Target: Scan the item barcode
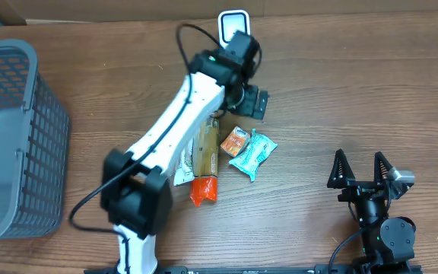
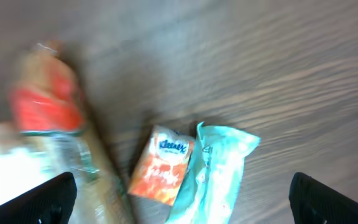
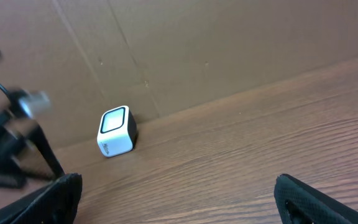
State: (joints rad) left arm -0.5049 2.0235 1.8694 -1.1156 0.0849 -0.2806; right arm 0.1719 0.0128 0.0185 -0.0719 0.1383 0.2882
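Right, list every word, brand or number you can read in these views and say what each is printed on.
"Kleenex": blue lettering near the top of the orange tissue pack, left wrist view.
Teal packet: dark print near its edge, too blurred to read.
Red-ended packet: motion-blurred, unreadable.
Barcode scanner: small print low on its side in the right wrist view, too small to read.
Overhead view: nothing legible.

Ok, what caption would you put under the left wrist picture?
Open left pincer looking down at an orange Kleenex pack beside a teal packet on the wooden table.
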